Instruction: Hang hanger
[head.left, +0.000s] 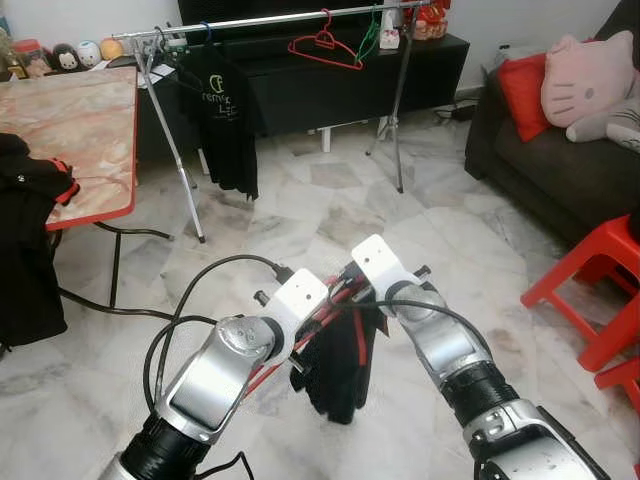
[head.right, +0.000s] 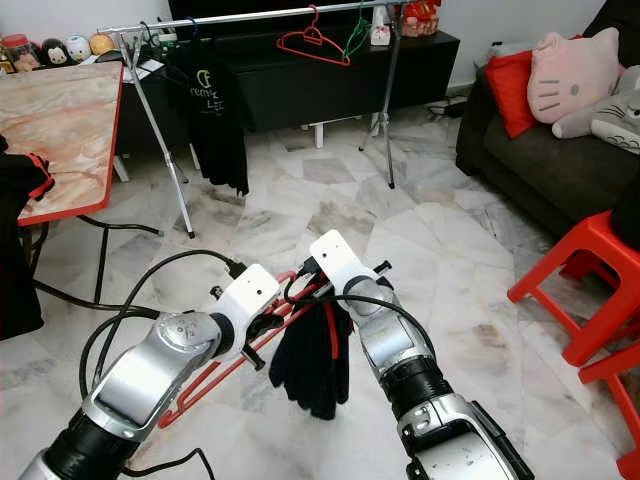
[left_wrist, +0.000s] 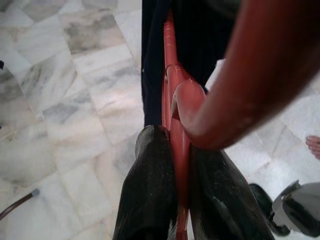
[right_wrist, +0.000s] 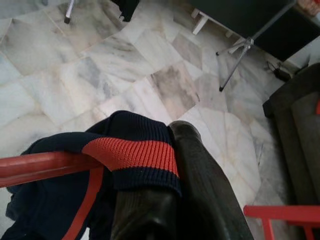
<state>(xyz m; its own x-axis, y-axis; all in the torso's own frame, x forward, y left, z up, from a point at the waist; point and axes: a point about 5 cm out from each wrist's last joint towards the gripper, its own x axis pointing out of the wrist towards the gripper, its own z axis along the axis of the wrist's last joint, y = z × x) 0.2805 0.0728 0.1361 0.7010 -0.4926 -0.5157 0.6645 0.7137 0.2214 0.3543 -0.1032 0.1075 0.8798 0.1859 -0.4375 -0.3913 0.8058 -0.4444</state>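
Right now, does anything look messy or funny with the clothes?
Yes. The dark garment is bunched at one end of the red hanger instead of spread along it. The left end effector grips the hanger bar, and the right end effector pinches the garment's red-striped hem.

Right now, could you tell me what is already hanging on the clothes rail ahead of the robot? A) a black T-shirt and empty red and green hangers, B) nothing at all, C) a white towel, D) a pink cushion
A: the clothes rail carries a black T-shirt, an empty red hanger and a green hanger.
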